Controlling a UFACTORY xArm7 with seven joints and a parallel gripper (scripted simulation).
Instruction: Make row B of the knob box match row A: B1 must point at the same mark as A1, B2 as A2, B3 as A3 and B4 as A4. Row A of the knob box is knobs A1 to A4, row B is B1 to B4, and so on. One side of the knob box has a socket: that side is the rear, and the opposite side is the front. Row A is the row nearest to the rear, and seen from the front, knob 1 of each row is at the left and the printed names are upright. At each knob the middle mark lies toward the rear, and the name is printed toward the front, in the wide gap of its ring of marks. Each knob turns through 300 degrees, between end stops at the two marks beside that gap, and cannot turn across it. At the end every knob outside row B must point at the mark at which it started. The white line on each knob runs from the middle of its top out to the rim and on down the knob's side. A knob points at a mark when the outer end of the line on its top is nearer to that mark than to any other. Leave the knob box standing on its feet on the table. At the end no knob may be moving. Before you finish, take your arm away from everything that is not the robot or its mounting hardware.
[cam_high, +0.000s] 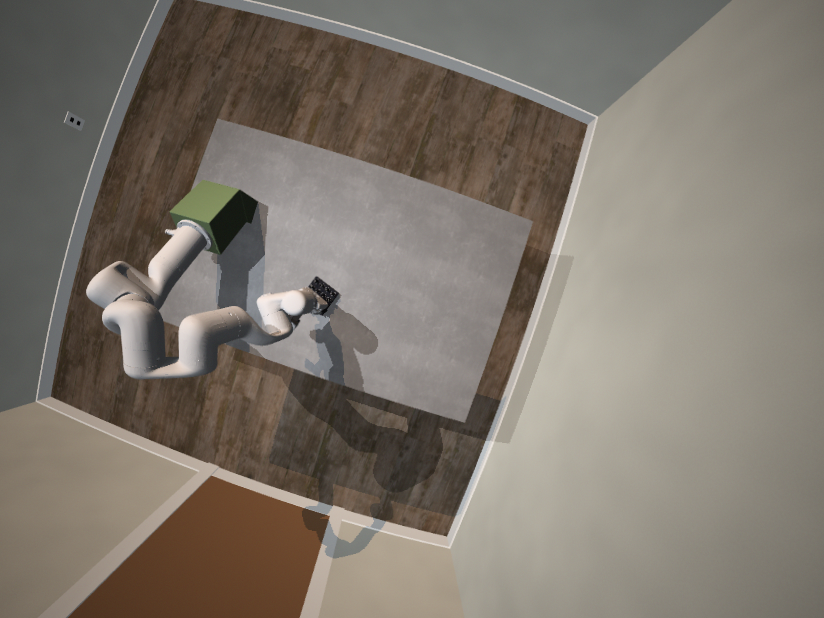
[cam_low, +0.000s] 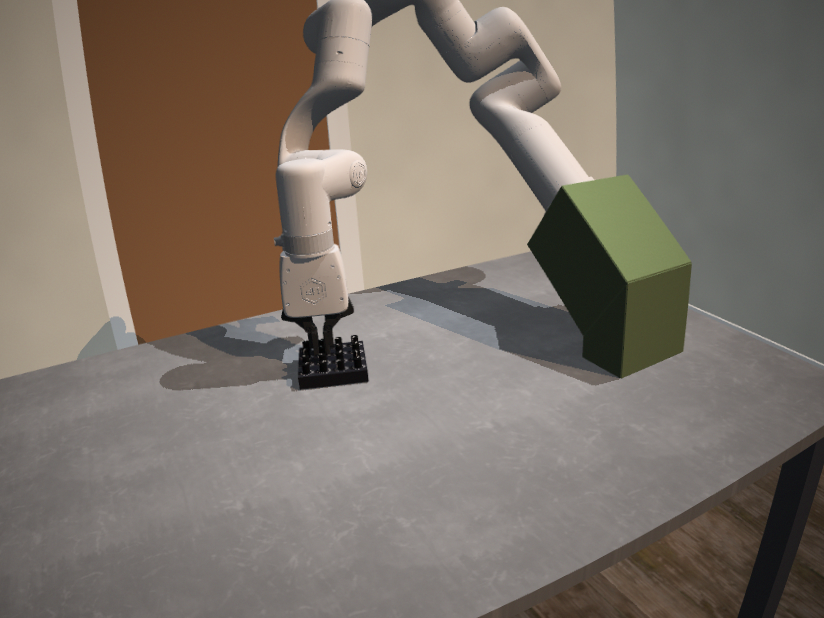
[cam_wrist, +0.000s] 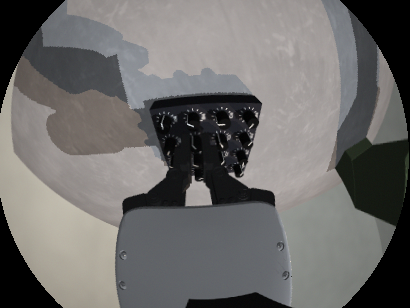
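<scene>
The black knob box (cam_high: 332, 291) (cam_low: 332, 380) (cam_wrist: 206, 102) stands on the table, with several upright knobs in rows. My gripper (cam_low: 321, 347) (cam_wrist: 195, 143) points down into it, its two dark fingers closed on a knob (cam_wrist: 196, 143) in the second column from the left and the second row from the top in the wrist view, apparently B2. In the top row of that view, knobs (cam_wrist: 192, 119) (cam_wrist: 221, 118) stand free with their white lines partly visible. The fingers hide parts of the lower rows. Printed names are too small to read, and the socket is not visible.
The grey table (cam_high: 412, 266) (cam_low: 399, 478) carries the box. A green block-shaped base (cam_high: 206, 199) (cam_low: 632, 232) (cam_wrist: 380, 175) supports the arm, well apart from the box. Neighbouring knobs stand close around the fingers.
</scene>
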